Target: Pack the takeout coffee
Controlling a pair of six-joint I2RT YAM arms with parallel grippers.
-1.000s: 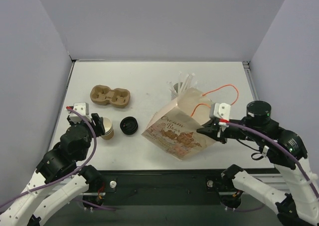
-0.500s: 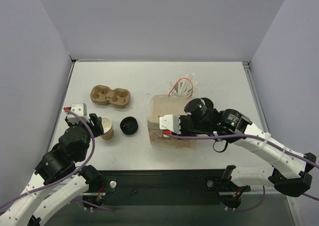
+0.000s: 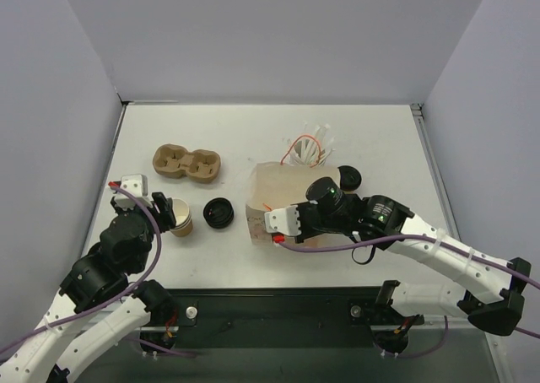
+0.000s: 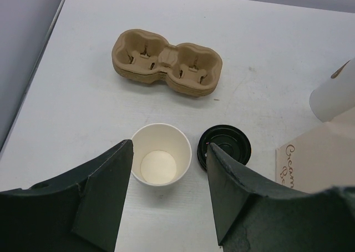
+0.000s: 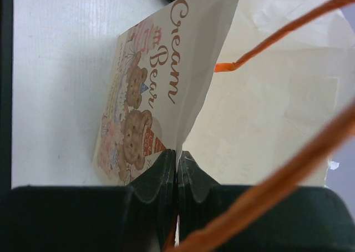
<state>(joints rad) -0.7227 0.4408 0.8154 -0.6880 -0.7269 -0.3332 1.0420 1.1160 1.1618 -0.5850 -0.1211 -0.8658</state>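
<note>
Item: right gripper (image 5: 177,169), jaws fully closed, pinching the near rim of the paper bag (image 5: 145,110) where the printed "Cream Bear" face meets the pale inside. The orange cord handle (image 5: 277,41) lies loose across the mouth. Item: left gripper (image 4: 169,169), jaws spread and holding nothing, poised above the lidless cup (image 4: 161,155). The loose black lid (image 4: 224,148) sits just beside that cup and the pulp cup carrier (image 4: 167,62) further back. Item: takeout coffee (image 3: 348,179), apparently the round black-lidded thing at the bag's far right corner, close against the right arm (image 3: 405,231). It is mostly hidden, so the identification is tentative; it is not in the bag. Item: straws (image 3: 310,144), behind the bag. Hazards: the thin paper rim may slide out of the pinch or tear, letting the mouth sag shut. The right arm may knock the coffee over in swinging. The left gripper sits over the wrong cup, well apart from the coffee.
</note>
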